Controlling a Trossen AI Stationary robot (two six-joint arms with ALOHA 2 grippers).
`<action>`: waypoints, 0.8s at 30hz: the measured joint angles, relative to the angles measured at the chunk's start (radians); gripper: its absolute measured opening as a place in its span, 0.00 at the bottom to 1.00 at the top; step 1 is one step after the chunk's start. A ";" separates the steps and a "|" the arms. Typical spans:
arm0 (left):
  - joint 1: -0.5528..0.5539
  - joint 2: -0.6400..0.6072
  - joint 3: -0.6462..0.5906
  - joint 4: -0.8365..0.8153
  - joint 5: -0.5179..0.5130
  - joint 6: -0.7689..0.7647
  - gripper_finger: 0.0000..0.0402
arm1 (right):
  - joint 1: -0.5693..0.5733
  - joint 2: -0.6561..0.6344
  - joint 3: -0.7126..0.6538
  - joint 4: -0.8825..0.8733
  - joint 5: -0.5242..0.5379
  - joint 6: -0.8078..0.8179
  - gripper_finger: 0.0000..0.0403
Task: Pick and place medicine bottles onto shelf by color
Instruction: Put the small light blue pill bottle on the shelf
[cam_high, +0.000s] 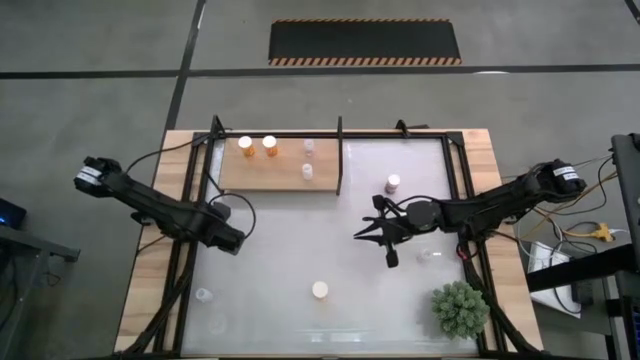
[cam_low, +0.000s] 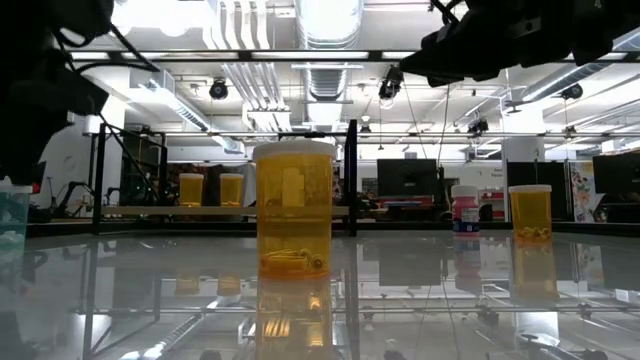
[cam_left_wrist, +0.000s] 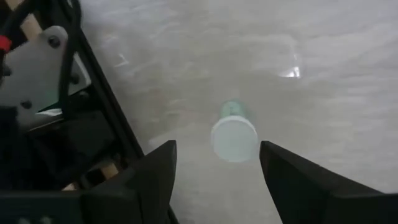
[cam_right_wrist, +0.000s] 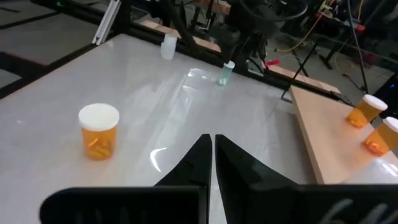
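Note:
The shelf (cam_high: 275, 172), a pale wood board at the table's far left, carries two orange bottles (cam_high: 245, 146) (cam_high: 269, 146) and two clear ones (cam_high: 309, 147) (cam_high: 306, 172). A purple bottle (cam_high: 393, 183) stands on the white table, right of the shelf. Another orange bottle (cam_high: 320, 290) stands near the near edge, also seen as the orange bottle (cam_right_wrist: 98, 130). My left gripper (cam_left_wrist: 217, 168) is open above a clear white-capped bottle (cam_left_wrist: 233, 138), its fingers either side without touching. My right gripper (cam_right_wrist: 212, 155) is shut and empty, in the air right of centre (cam_high: 385, 243).
A spiky green plant (cam_high: 460, 308) sits at the near right corner. Clear bottles (cam_high: 430, 257) stand at the near left (cam_high: 203, 296) and beside my right arm. The black frame (cam_high: 341, 155) borders the shelf and table. Bare white tabletop (cam_high: 300, 235) lies between the two grippers.

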 joint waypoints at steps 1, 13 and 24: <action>0.000 0.000 -0.013 0.013 0.000 0.000 0.53 | 0.000 0.000 0.001 0.004 0.000 0.006 0.03; 0.000 0.038 -0.025 0.044 -0.023 0.003 0.47 | 0.000 0.002 0.004 0.002 0.000 0.010 0.03; -0.001 0.075 -0.024 0.064 -0.029 0.013 0.25 | 0.000 0.002 0.004 0.002 0.000 0.013 0.03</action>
